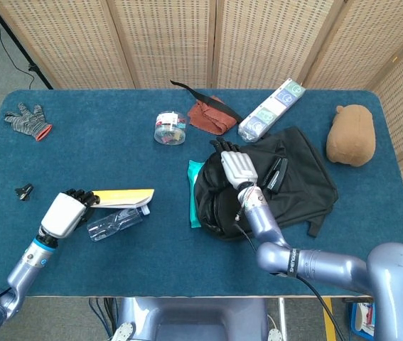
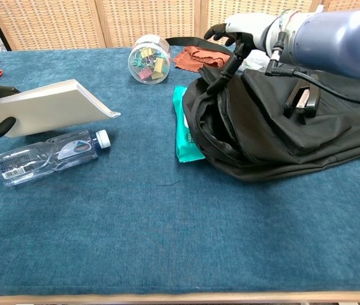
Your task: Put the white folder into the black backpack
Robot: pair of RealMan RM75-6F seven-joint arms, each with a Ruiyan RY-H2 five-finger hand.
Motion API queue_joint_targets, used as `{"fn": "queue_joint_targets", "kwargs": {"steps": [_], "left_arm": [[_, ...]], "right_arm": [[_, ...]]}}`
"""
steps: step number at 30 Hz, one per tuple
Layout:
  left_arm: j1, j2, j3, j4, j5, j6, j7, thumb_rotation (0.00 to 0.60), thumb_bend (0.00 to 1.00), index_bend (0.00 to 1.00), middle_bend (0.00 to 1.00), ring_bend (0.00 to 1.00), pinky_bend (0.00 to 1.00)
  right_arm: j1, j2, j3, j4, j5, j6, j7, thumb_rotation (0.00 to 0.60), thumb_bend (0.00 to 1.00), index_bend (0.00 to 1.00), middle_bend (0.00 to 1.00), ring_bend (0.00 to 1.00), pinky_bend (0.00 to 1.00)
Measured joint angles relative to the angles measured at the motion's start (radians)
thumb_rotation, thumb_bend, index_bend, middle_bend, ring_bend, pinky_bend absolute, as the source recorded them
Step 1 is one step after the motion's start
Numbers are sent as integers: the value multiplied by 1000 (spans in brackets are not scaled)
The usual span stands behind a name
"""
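carpet of dark blue felt covers the table, and nearest to us on it lies a clear plastic water bottle on its side, cap pointing toward the middle. just above it our left hand grips the near end of the flat white folder, fingers wrapped round its edge, so the folder is lifted and tilted over the bottle, well apart from the bag. in the head view the folder's upper face shows yellow.

right of centre we see the black fabric backpack lying flat with its mouth gaping toward the left. a teal flat packet lies partly under that mouth. our right hand sits at the top rim of the opening, fingers held open, with the thumb at the fabric edge. a black stapler rests on the backpack's front panel.

farther back stand a round clear jar of coloured clips, a crumpled rust-red cloth with a black strap, and a wrapped pack of tissues. a brown plush toy lies at the far right, a grey knitted glove at the far left, and a small black clip near the left edge
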Motion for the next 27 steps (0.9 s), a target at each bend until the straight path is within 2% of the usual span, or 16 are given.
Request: {"fn": "queue_joint_targets", "kwargs": {"steps": [4, 6, 10, 14, 18, 21, 24, 27], "left_arm": [[-1, 1, -1, 0, -3, -1, -2, 600, 636, 823, 643, 596, 714], [0, 2, -1, 0, -4, -2, -3, 600, 637, 823, 643, 596, 714], [0, 1, 0, 0, -5, -4, -2, 600, 637, 823, 643, 596, 714], [-1, 2, -1, -1, -6, -3, -3, 600, 637, 823, 643, 597, 714], [-1, 4, -2, -3, -8, -2, -6, 600, 636, 823, 643, 596, 714], [-1, 5, -3, -4, -10, -4, -7, 600, 636, 823, 643, 596, 714], [-1, 7, -4, -6, -11, -3, -10, 600, 637, 823, 643, 596, 714], [-2, 8, -4, -6, -12, -3, -10, 600, 637, 823, 643, 596, 714]], "right_arm": [[-6, -8, -8, 8, -8, 38, -37, 600, 0, 150, 149, 233, 504], [-9, -13, -12, 10, -11, 56, -56, 600, 0, 210, 211, 322, 594], [-18, -19, -22, 10, -11, 87, -103, 600, 54, 345, 362, 488, 713], [-28, -23, -27, 7, -5, 99, -141, 600, 272, 460, 492, 595, 801], [-39, -26, -27, 8, 3, 94, -156, 600, 453, 580, 584, 662, 848], [-48, -29, -23, 15, 0, 89, -158, 600, 611, 622, 627, 701, 859], [-56, -31, -19, 21, -12, 86, -151, 600, 709, 631, 639, 714, 859], [-65, -31, -15, 24, -28, 80, -145, 600, 736, 636, 644, 720, 859]]}}
